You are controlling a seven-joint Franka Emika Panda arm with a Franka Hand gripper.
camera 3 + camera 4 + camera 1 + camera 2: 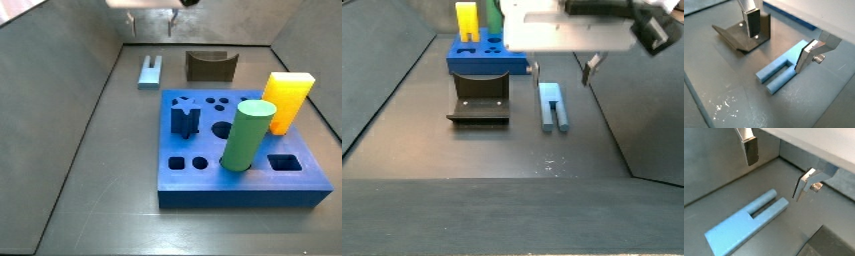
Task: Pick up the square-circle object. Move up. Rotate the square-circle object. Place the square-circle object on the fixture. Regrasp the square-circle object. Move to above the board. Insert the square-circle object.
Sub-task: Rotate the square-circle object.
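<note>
Enclosure: dark grey floor (489, 150), sloped grey walls.
We note a matte floor with a few pale scuff marks (725, 104) in a wrist view; grey side walls (60, 80) rise at an angle around it, evenly lit.

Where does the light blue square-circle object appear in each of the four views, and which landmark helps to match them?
Wrist view: square-circle object flat on the floor, open gripper above it.
Wrist view: the object below the fingers.
Side view: the object at the back, beside the fixture.
Side view: the object right of the fixture.
Shared landmark: the fixture; only partly in one wrist view.
</note>
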